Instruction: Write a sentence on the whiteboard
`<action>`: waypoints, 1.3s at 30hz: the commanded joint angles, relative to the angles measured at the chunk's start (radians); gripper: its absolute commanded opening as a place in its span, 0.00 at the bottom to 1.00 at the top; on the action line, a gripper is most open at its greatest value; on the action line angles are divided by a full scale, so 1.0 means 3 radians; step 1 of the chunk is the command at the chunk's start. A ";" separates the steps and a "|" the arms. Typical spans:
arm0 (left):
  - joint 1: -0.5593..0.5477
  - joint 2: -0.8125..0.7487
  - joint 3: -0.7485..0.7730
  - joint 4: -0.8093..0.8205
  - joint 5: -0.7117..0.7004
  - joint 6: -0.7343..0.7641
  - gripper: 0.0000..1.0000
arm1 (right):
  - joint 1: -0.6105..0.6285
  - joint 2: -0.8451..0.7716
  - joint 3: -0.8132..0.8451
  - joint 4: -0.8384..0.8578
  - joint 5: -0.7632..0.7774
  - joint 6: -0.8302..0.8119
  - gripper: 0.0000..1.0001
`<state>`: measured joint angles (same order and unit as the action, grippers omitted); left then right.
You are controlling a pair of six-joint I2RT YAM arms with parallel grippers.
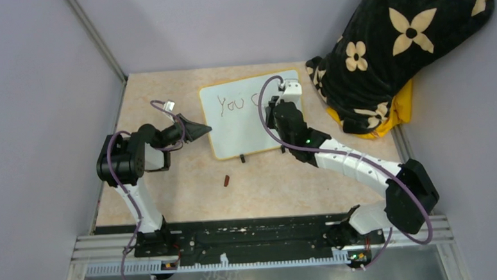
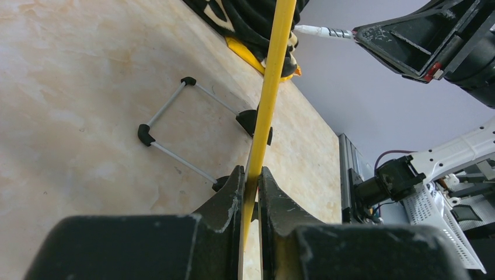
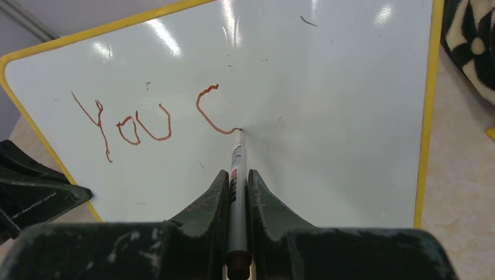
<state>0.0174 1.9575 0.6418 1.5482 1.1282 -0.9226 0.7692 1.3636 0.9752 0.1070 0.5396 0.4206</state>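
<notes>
The whiteboard [image 1: 245, 118] stands tilted at the back middle of the table, its yellow frame [image 2: 269, 93] edge-on in the left wrist view. My left gripper [image 1: 205, 129] is shut on the frame at the board's left edge [image 2: 251, 175]. The sentence [image 3: 152, 119] reads "You C" in reddish-brown letters. My right gripper [image 3: 237, 174] is shut on a slim grey marker [image 3: 236, 169], whose tip touches the board at the end of the "C". In the top view the right gripper [image 1: 276, 109] covers part of the writing.
A small reddish-brown marker cap [image 1: 227, 179] lies on the tan table in front of the board. A black flowered cushion [image 1: 395, 49] fills the back right corner. The board's wire stand [image 2: 175, 131] rests behind it. Grey walls close in both sides.
</notes>
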 commanded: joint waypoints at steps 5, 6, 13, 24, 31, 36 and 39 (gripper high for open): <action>-0.0044 0.0056 -0.0053 0.0812 0.0019 0.0007 0.00 | -0.0039 -0.0447 -0.0206 0.0424 -0.0006 -0.0074 0.00; -0.0047 0.0056 -0.0053 0.0813 0.0021 0.0007 0.00 | -0.0039 -0.0472 -0.0227 0.0471 -0.0009 -0.0107 0.00; -0.0045 0.0054 -0.0050 0.0811 0.0018 0.0007 0.00 | -0.0064 -0.0437 -0.0189 0.0493 0.0009 -0.0201 0.00; -0.0048 0.0065 -0.0048 0.0812 0.0024 0.0008 0.00 | -0.0145 -0.0244 -0.0043 0.0436 -0.0089 -0.0135 0.00; -0.0046 0.0076 -0.0044 0.0812 0.0026 0.0007 0.00 | -0.0169 -0.0153 0.0002 0.0461 -0.0118 -0.0116 0.00; -0.0048 0.0076 -0.0043 0.0807 0.0028 0.0007 0.00 | -0.0177 -0.0104 0.0034 0.0471 -0.0122 -0.0108 0.00; -0.0045 0.0076 -0.0044 0.0812 0.0029 0.0007 0.00 | -0.0181 -0.0074 0.0061 0.0462 -0.0134 -0.0111 0.00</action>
<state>0.0174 1.9575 0.6415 1.5482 1.1286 -0.9222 0.7280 1.3251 0.9352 0.2001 0.5098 0.3786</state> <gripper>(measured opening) 0.146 0.119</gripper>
